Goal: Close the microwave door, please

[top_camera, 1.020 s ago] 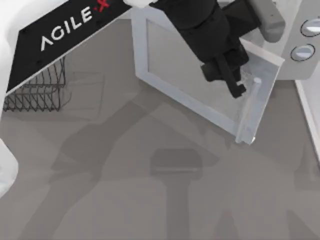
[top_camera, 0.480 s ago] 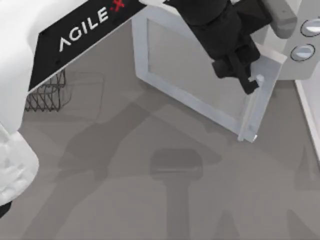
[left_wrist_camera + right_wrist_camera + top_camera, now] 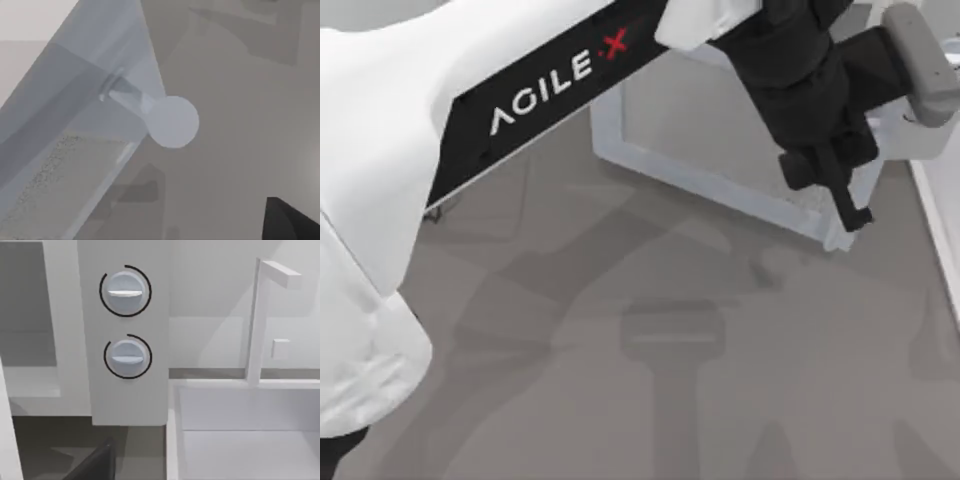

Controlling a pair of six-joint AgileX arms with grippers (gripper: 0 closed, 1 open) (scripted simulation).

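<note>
Left pincer (image 3: 848, 205) right up against the free edge of the microwave door (image 3: 720, 125), door not yet shut!

From above, the left arm stretches across the grey counter (image 3: 620, 400) toward the upper right, its dark pincer sitting at the handle end of the door, which stands swung out at an angle from the microwave (image 3: 130, 390). Whether the fingers are parted or gripping anything, I cannot tell. The left wrist camera catches the door's pale handle (image 3: 150, 107) close up, bar and round end. The right wrist camera faces the microwave's panel with its two round knobs (image 3: 125, 290).
</note>
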